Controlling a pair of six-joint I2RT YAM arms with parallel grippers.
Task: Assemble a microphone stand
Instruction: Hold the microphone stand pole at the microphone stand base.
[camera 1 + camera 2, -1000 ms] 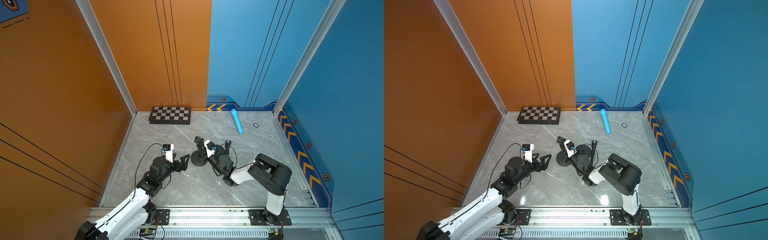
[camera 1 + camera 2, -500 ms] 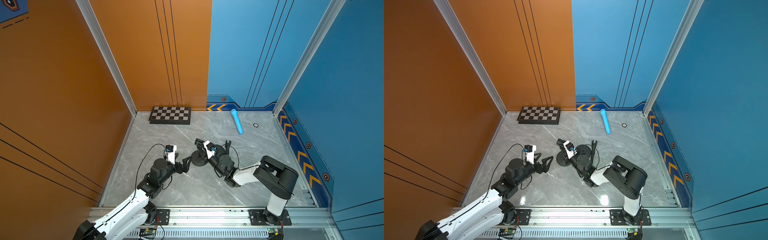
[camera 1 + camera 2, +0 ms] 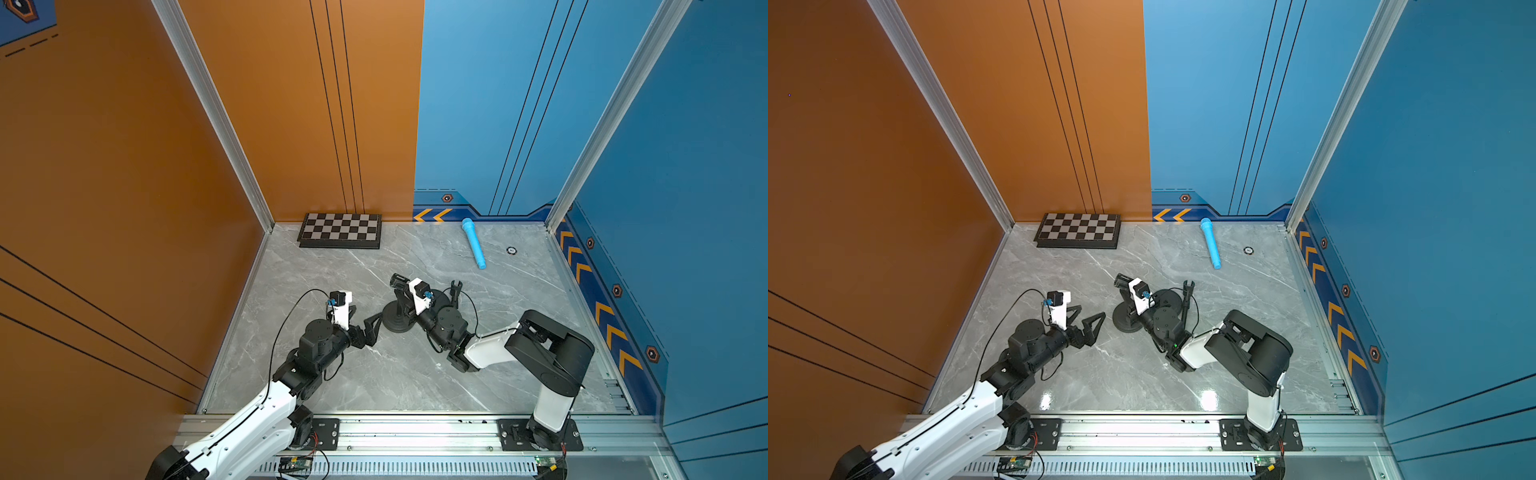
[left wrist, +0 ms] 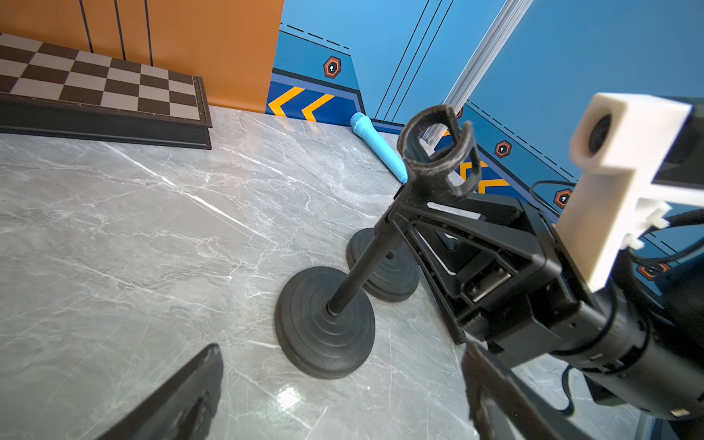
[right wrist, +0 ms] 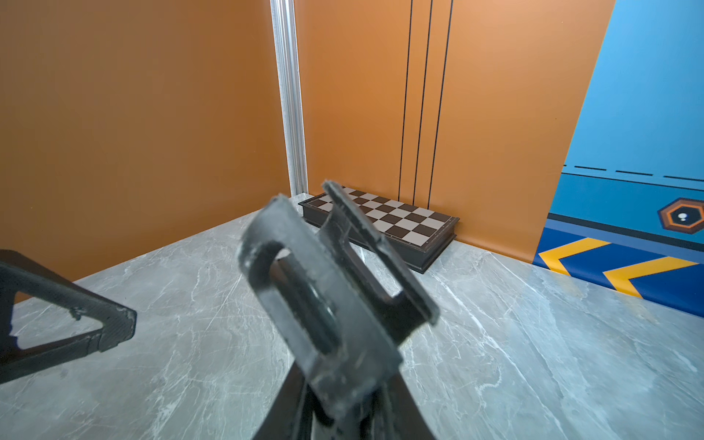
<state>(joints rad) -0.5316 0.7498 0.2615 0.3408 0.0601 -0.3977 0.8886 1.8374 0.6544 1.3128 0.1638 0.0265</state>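
- Found microphone stand (image 4: 325, 324) resting on its round base on the grey marbled worktop (image 3: 374, 382), pole up, ring clip (image 4: 438, 148) at the top.
- Logged right gripper (image 4: 396, 215) clenched on the stand's pole, just under the ring clip.
- Logged left gripper (image 3: 1084, 319) released, jaws spread wide, just beside the stand's base on the left arm's side. Holding nothing, clear of the base in the left wrist view.
- Noted second round base (image 4: 384, 274) just behind the stand. Cannot tell whether the two bases touch.
- Noted second pole with forked clip (image 3: 1187, 291) near the stand, beyond the right gripper. Cannot tell whether standing or lying.
- Noted blue microphone (image 3: 473, 243) lying flat, well apart from the stand, towards the back wall.
- Noted chessboard (image 3: 340, 230) against the back wall, well apart from the stand.
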